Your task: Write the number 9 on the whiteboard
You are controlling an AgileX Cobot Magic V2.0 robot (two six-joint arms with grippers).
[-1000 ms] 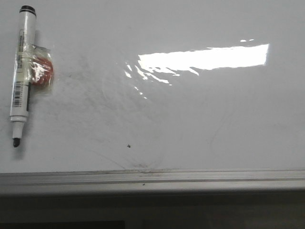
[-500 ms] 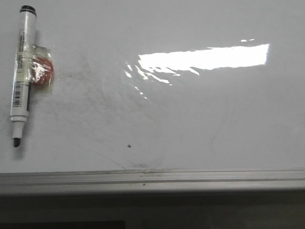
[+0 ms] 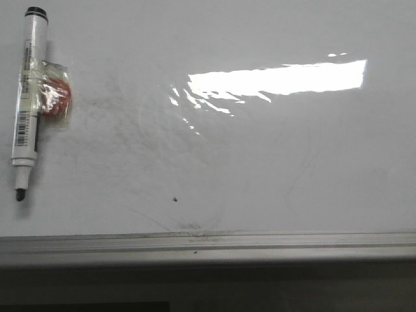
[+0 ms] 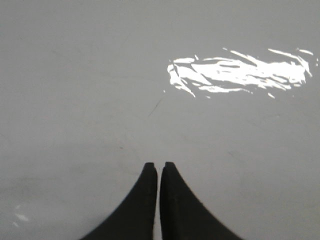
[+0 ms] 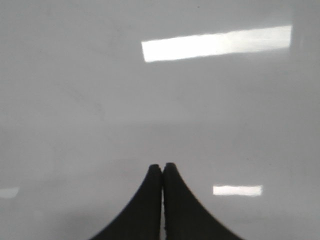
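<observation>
At the far left of the whiteboard (image 3: 260, 169) lies the uncapped marker (image 3: 27, 101), long axis running front-to-back with tip toward the rail, nearer the left gripper (image 4: 159, 167); both grippers' fingers are pressed together, empty, and no 9 is drawn.

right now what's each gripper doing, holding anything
Left gripper: closed, holding nothing, above the whiteboard.
Right gripper: closed, holding nothing.
The marker lies untouched on the board.

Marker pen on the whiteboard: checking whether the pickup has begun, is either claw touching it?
Apart. The front view shows the marker pen lying alone on the whiteboard, no claw near it.
</observation>
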